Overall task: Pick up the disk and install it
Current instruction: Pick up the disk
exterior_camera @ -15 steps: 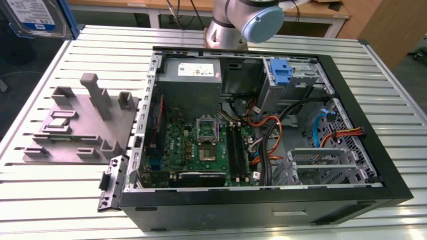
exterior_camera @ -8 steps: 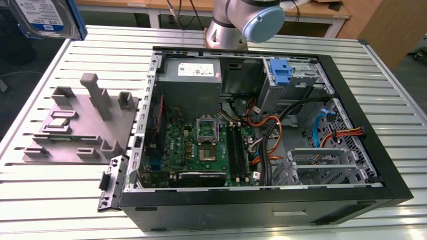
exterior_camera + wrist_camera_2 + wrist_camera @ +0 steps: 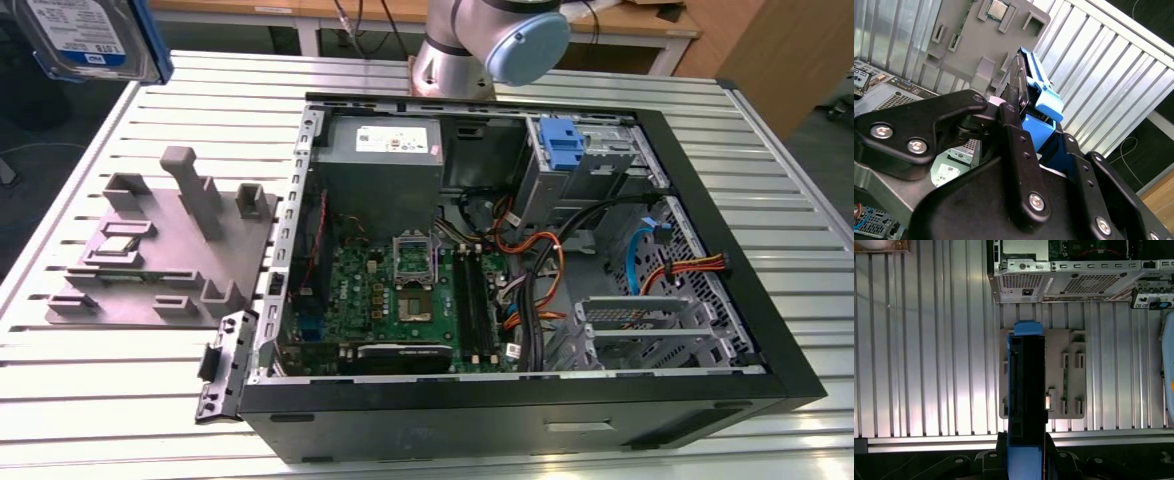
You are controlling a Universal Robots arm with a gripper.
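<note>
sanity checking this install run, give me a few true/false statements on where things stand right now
1. The gripper is shut on the disk. True.
2. The disk sits inside the computer case. False: it is held outside the case, over the grey fixture.
3. The case lies open with the motherboard showing. True.
4. The grey fixture lies on the exterior view's right of the case. False: it lies on the left, on the slatted table.
</note>
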